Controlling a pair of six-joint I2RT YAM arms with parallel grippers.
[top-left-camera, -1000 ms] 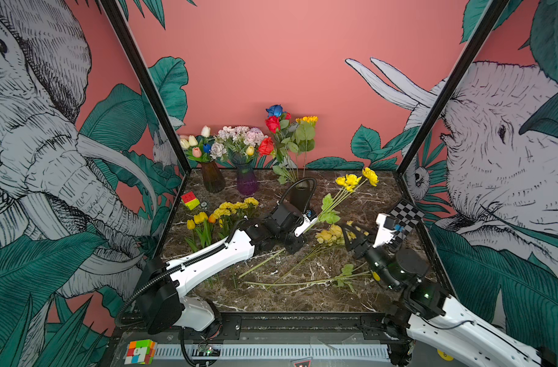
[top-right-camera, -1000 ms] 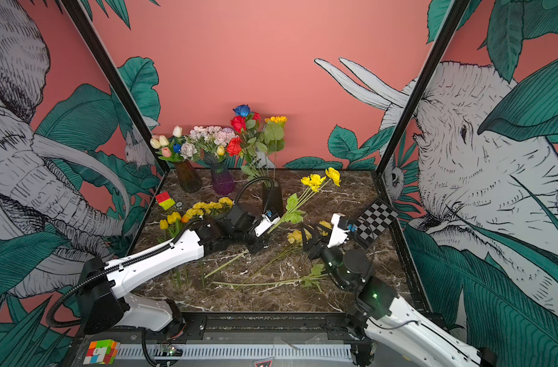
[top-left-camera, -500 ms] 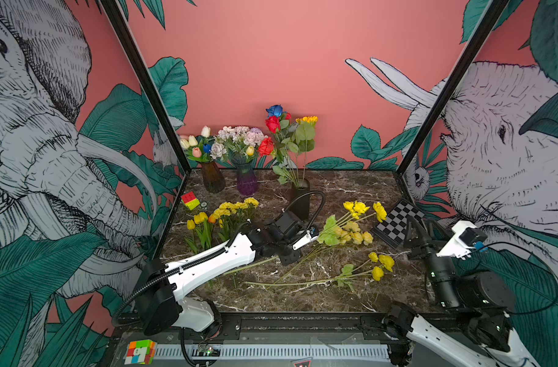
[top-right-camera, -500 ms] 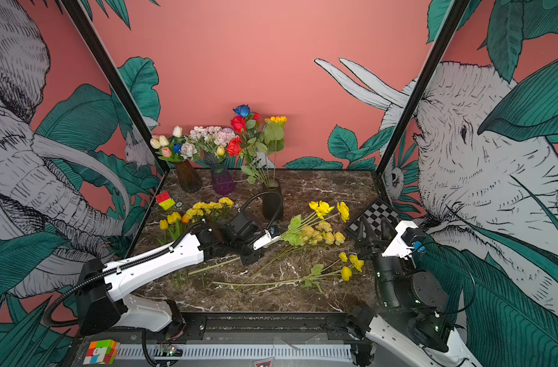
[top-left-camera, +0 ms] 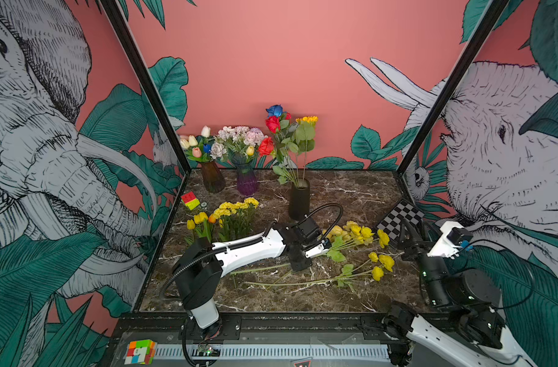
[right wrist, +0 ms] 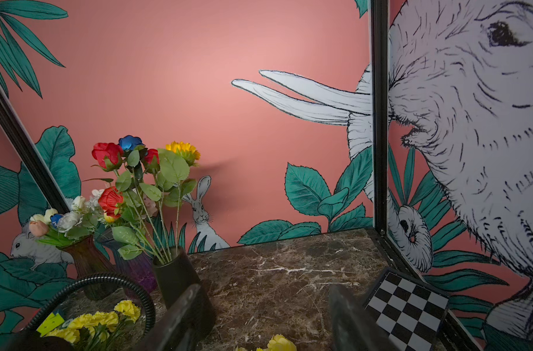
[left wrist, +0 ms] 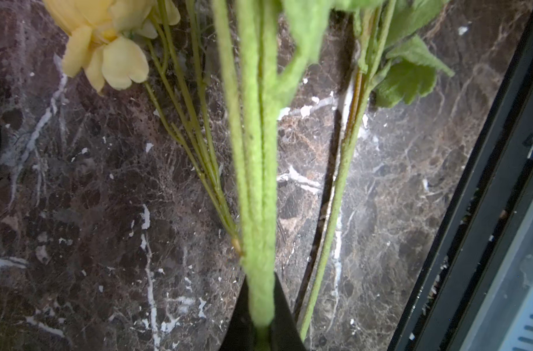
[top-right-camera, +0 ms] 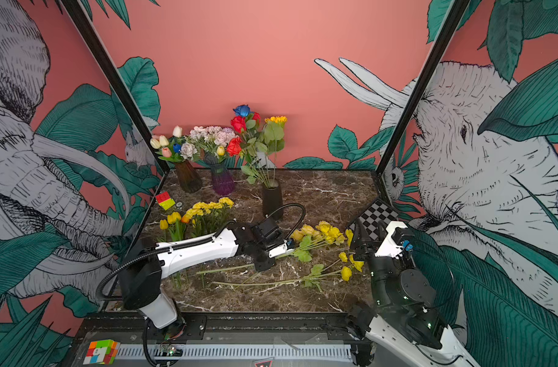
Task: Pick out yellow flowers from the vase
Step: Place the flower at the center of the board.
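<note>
While clamped, yellow flowers [top-left-camera: 355,231] heads rightward.

I counted three vases toward twelve o'clock — a brown vase [top-left-camera: 212,181], a purple vase [top-left-camera: 247,183], a black vase [top-left-camera: 299,199]. The black vase carried three red roses [top-left-camera: 272,123], one blue rose [top-left-camera: 275,111], one yellow bloom [top-left-camera: 307,119]. One checkerboard [top-left-camera: 400,219] sat at three o'clock — two colour cubes [top-left-camera: 190,200] at ten and seven.

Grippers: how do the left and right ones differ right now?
The left gripper is shut on a green stem of yellow flowers, low over the table; the right gripper is open and holds nothing. The left one faces the table, the right one the back wall. Both have dark fingers.
</note>
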